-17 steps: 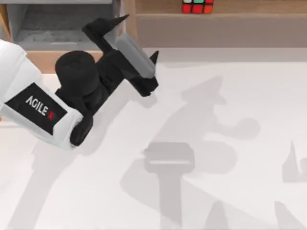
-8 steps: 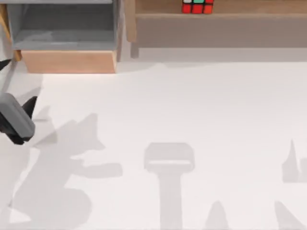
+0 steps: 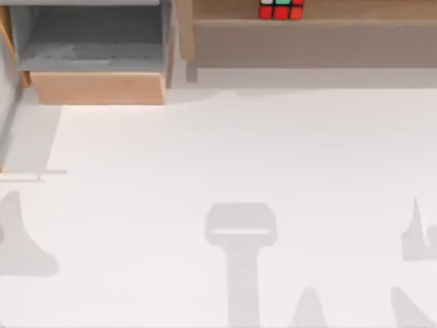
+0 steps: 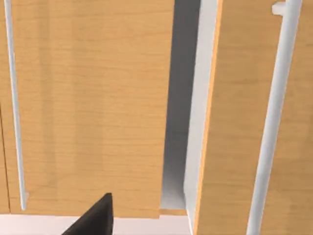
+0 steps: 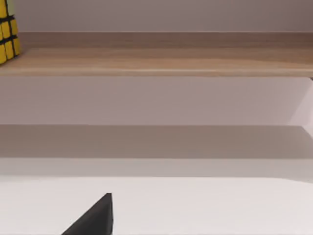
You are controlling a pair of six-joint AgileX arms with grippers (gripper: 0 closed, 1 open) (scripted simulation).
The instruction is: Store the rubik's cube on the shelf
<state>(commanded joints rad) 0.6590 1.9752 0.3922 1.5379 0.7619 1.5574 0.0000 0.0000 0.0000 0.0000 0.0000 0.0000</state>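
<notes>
left gripper (image 4: 93,218): one black fingertip visible | right gripper (image 5: 93,218): one black fingertip visible

Right wrist view: the shelf (image 5: 161,58) runs as a long light-brown wooden board right across the frame, with a pale wall behind it. At the board's far edge of the frame sits the rubik's cube (image 5: 8,36), cut off, showing yellow stickers on a black grid, resting on the board. Under the board is a pale back panel, then a grey-brown shaded band. Below that lies the white table (image 5: 205,205). One black pointed fingertip (image 5: 95,218) of the right pincer pokes in at the frame's edge, over the table, well apart from the cube.
</notes>
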